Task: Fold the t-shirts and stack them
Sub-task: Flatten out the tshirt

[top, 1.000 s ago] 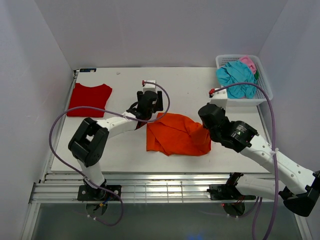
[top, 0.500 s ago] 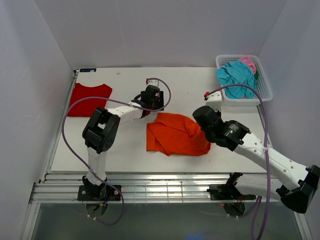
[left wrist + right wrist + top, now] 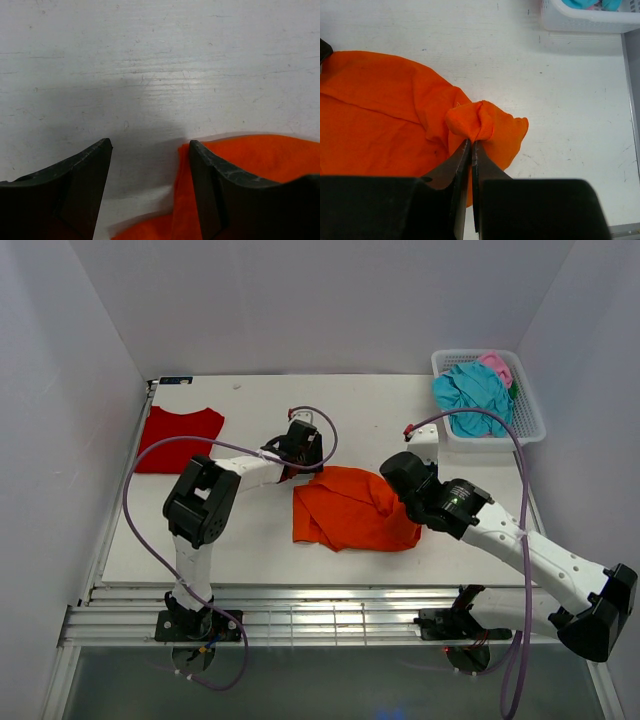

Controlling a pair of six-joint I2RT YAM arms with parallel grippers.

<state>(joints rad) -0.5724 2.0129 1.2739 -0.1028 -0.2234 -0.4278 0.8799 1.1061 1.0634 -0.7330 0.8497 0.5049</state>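
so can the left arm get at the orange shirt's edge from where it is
Probably yes: the left fingers stand open at the edge of the orange shirt, with only bare table between them. The right fingers pinch its other side.

Jaws spread wide on the low left end effector (image 3: 150,146), pinched tight together on the right end effector (image 3: 471,144).

White table (image 3: 370,410), orange t-shirt (image 3: 345,510), red t-shirt (image 3: 178,437), white basket (image 3: 480,444)

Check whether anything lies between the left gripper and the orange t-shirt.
Nothing visible does. The left gripper stands open over the bare table, and the orange t-shirt lies with its edge right at one finger.
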